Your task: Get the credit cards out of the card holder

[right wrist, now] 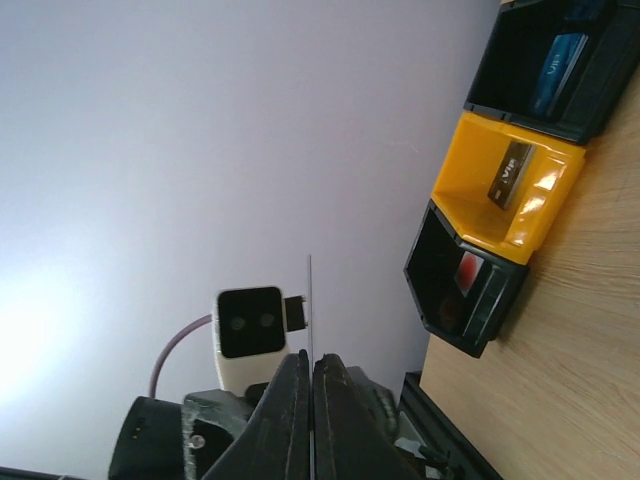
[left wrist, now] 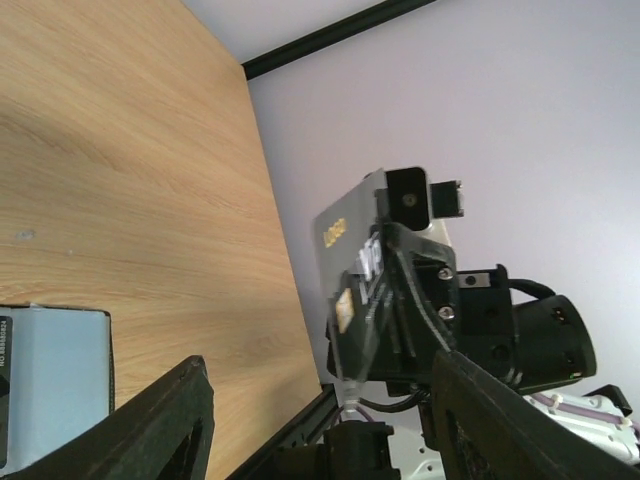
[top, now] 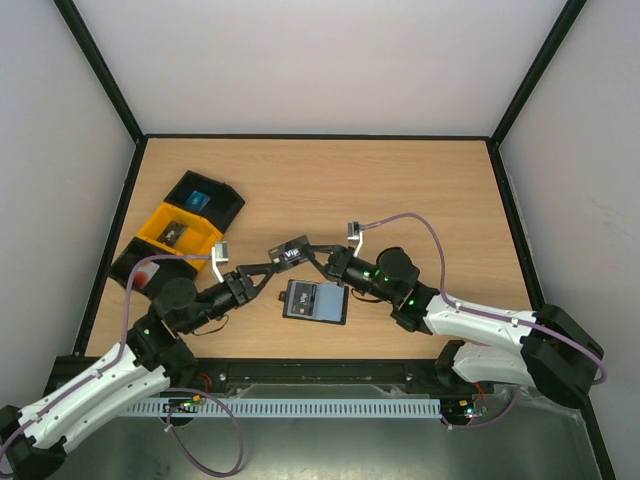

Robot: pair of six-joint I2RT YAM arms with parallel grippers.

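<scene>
Wood tabletop [top: 420,200] is bearing three trays [top: 150,228] out beyond the left gripper [top: 272,270], holding a blue card [top: 197,199], a grey card [top: 172,233] and a red card [top: 147,272], so three look done. The right gripper [top: 312,256] is pinching a fourth card [top: 291,252] aloft, with the left jaws standing apart beside it. The card holder [top: 315,301] is lying open below both. I cannot tell whether more remain inside.

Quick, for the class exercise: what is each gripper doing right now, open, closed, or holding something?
Left gripper: open, holding nothing.
Right gripper: shut on a dark card.
</scene>
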